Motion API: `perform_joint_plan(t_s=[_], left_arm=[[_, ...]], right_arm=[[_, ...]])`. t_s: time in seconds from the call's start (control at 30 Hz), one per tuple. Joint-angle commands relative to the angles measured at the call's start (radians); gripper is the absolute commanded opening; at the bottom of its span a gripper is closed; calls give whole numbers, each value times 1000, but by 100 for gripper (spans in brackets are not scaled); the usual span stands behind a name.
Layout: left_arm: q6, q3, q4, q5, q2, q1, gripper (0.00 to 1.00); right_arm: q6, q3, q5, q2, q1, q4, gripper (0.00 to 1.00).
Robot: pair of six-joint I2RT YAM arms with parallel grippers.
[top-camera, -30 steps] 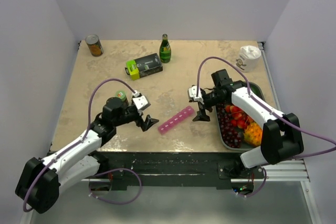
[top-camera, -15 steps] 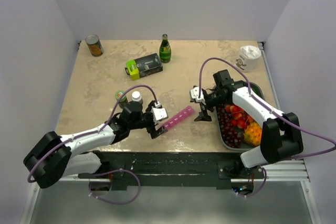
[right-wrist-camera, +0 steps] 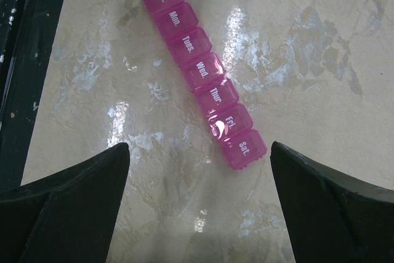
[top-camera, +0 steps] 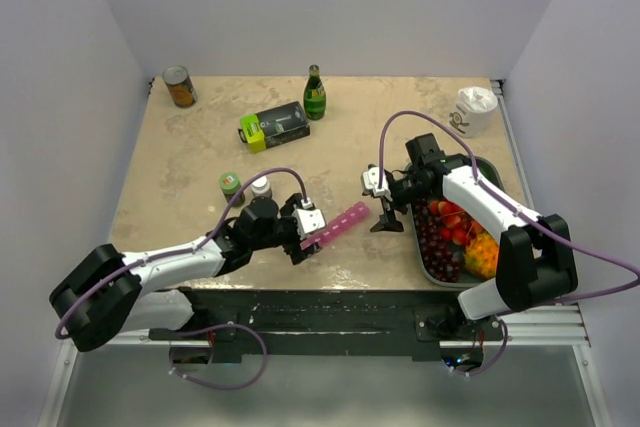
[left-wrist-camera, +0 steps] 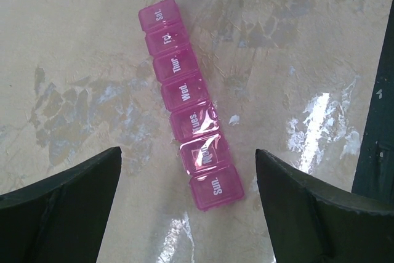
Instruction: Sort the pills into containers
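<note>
- Table [top-camera: 180, 167]: spans the view, beige and marbled, with pale walls on three sides.
- Left arm [top-camera: 170, 265]: stretches low along the near edge, from the lower left toward the middle.
- Right arm [top-camera: 478, 197]: bends in from the lower right, passing over the tray.
- Tray [top-camera: 488, 163]: sits at the table's right edge, filled with fruit [top-camera: 445, 232]: dark grapes, red pieces and something orange.
- Box [top-camera: 274, 127]: lies black and green toward the back, left of centre.
- Containers [left-wrist-camera: 186, 93]: form one pink strip of seven compartments, lids all down, marked Sun. to Sat. Lies flat and diagonal on the table near the front middle, between the two grippers, with the Sun. end nearer the left arm and the Sat. end toward the tray.
- Left gripper [left-wrist-camera: 187, 151]: stands with jaws wide apart, one finger on each side of the Sun. end, neither touching it.
- Right gripper [right-wrist-camera: 200, 146]: hangs with jaws spread wide just beyond the Sat. end, clear of the strip, gripping nothing.
- Bottle [top-camera: 315, 94]: stands green and upright at the back, right of the box.
- Can [top-camera: 180, 87]: stands in the back left corner.
- Cup [top-camera: 474, 109]: sits white in the back right corner.
- Two small vials, green-capped [top-camera: 231, 187] and white-capped [top-camera: 261, 188]: stand side by side just behind the left arm's wrist.
</note>
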Motion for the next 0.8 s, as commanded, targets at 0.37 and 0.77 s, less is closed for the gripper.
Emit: perform_joint_plan(t_s=[0.37, 0.77], left_arm=[[21, 36, 121, -62, 63, -34, 94], [22, 50, 200, -67, 170, -57, 93]], right_arm=[[-28, -18, -8, 0, -1, 7, 99], [-31, -19, 0, 12, -1, 7, 99]])
